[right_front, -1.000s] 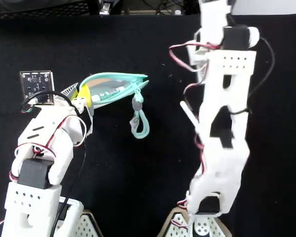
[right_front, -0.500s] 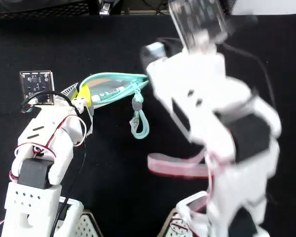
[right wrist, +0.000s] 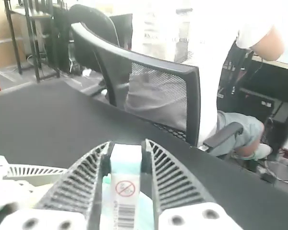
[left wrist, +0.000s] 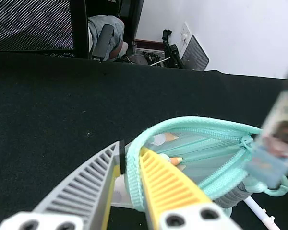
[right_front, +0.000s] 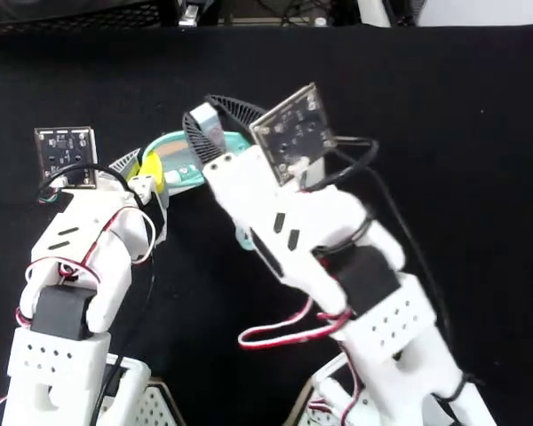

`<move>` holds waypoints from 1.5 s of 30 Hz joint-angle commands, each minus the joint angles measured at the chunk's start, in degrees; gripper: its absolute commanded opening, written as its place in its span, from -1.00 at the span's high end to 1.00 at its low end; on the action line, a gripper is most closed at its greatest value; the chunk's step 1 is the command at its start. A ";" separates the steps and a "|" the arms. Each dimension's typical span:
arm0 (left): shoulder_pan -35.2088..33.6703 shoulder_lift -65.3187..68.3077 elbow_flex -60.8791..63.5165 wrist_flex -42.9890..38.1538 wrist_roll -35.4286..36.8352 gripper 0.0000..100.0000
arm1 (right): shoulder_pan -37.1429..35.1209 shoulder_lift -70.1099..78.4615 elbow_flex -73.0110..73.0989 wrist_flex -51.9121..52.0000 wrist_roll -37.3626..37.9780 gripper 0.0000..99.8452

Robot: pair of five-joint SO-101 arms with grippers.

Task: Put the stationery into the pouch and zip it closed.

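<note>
Mint fabric pouch [right_front: 179, 162], held up above the black table [right_front: 480, 133], mouth unzipped and gaping.

Left gripper [left wrist: 130, 154]: grey and yellow fingers pinched together on the pouch's rim, at the end away from the slider, with the fabric sandwiched between them. Judged purpose: to prop the mouth open and anchor the pouch, so that a load can go in and the zip [left wrist: 242, 142] can afterwards be drawn against a fixed end.

Right gripper [right wrist: 127, 144]: fingers clamped on a white piece [right wrist: 125, 184] of stationery, printed label outward. It is perhaps a glue stick, but the kind is not certain. In the high view it hangs over the pouch's slider end, at or just above the opening. Whether it touches the fabric cannot be told. The piece lies lengthwise between the fingers, which likely suits sliding it in along the mouth.

Contents: pens [left wrist: 173, 160] already inside, tips visible through the opening.

Surroundings:
- Mint loop [left wrist: 278, 184] on the slider, trailing off the pouch.
- Thin strip [left wrist: 257, 212], white, in view just beside the loop, likely part of the right arm.
- Camera board [right_front: 67, 153] on the left wrist.
- Mesh chair [right wrist: 149, 86] behind the table.

Obstructions: the right arm covers the pouch's slider end from above. The slider and the pens inside narrow the entry, so the white piece may snag on the zip teeth.
</note>
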 commanded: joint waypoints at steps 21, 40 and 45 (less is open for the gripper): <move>-1.36 1.93 8.92 0.70 -0.44 0.94 | 1.76 8.13 5.85 -4.92 -1.76 0.86; -1.36 1.93 8.92 0.70 -0.44 0.94 | 23.74 -10.59 -1.98 12.22 -1.49 0.62; -1.36 1.93 8.92 0.62 -0.44 0.94 | 32.09 -3.12 1.80 23.21 3.69 0.70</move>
